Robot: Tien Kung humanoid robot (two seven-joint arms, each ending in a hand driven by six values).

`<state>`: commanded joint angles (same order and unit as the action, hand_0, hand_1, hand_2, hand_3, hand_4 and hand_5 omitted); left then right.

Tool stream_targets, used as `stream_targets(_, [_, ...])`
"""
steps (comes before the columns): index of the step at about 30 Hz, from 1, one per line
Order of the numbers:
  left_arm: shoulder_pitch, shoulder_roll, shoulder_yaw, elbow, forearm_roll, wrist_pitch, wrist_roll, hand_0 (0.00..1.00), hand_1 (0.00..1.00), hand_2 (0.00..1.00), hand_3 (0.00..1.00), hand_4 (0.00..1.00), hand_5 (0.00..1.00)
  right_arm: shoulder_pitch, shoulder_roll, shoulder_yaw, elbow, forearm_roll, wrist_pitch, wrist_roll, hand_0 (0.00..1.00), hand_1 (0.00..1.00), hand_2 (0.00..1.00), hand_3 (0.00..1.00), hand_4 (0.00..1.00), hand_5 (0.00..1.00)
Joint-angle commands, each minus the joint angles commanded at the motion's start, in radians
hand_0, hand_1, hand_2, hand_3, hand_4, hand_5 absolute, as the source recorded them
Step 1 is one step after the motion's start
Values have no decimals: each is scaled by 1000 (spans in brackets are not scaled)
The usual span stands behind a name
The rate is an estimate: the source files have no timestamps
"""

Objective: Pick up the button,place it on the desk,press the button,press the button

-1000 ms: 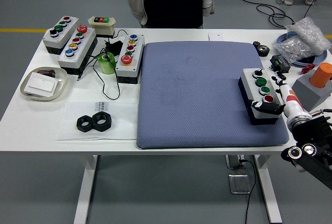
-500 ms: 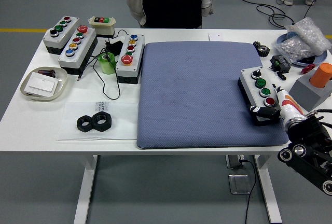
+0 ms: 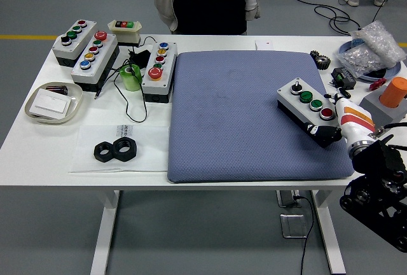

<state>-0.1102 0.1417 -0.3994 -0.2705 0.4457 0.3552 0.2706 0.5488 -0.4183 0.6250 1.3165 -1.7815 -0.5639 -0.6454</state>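
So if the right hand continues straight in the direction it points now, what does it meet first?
Probably only the button box it already grips at the near end. The right hand points up-left; beyond the box lies bare blue mat.

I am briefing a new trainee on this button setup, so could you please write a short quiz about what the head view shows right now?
1. True or false: the button box held by the right hand lies on the blue mat.
2. Which colour is the button on that box nearest the hand? A) red B) yellow C) blue
3. Fill in: the two black hex nuts lie near the table's ____ edge, left of the mat.

Key: 1 true. 2 A, red. 3 near (front).
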Motion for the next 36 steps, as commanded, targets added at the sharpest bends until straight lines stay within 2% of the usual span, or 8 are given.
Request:
stream_targets(1, [0, 0, 0, 0, 0, 0, 0, 738, 775, 847, 761, 529, 998, 0, -1, 0, 1, -7, -2, 0, 265, 243, 422, 616, 664, 61])
stream_targets(8, [-1, 0, 4, 0, -7, 0, -3, 738, 775, 847, 761, 528, 998, 1, -22, -4, 34, 7, -22, 0, 238, 221, 399, 575, 637, 64])
stream_targets(10, [-1, 1, 6, 0, -10, 0, -4, 738, 775, 847, 761, 528, 998, 2, -41, -9, 62, 56, -33, 34, 238, 221, 399, 575, 637, 64])
stream_targets(16, [-1, 1, 6, 0, -11, 0, -4, 738, 775, 847, 761, 529, 998, -5, -70, -15, 130, 219, -58, 179, 235, 214, 397, 571, 627, 62])
stream_targets(19, [-2, 1, 7, 0, -12, 0, -3, 738, 775, 847, 761, 529, 998, -2, -81, -34, 164, 321, -56, 301, 233, 221, 391, 569, 618, 57])
stream_targets(22, [-2, 0, 6, 0, -11, 0, -3, 738, 775, 847, 761, 529, 998, 16, -88, -70, 171, 318, -35, 413, 233, 221, 391, 569, 618, 57])
stream_targets(30, [-3, -1, 6, 0, -11, 1, -3, 738, 775, 847, 761, 528, 998, 112, -76, -208, 81, 280, 65, 663, 227, 227, 389, 566, 616, 55])
stream_targets(36, [-3, -2, 6, 0, -11, 2, -2, 738, 775, 847, 761, 528, 998, 163, -52, -284, -3, 211, 96, 755, 226, 231, 391, 571, 622, 33])
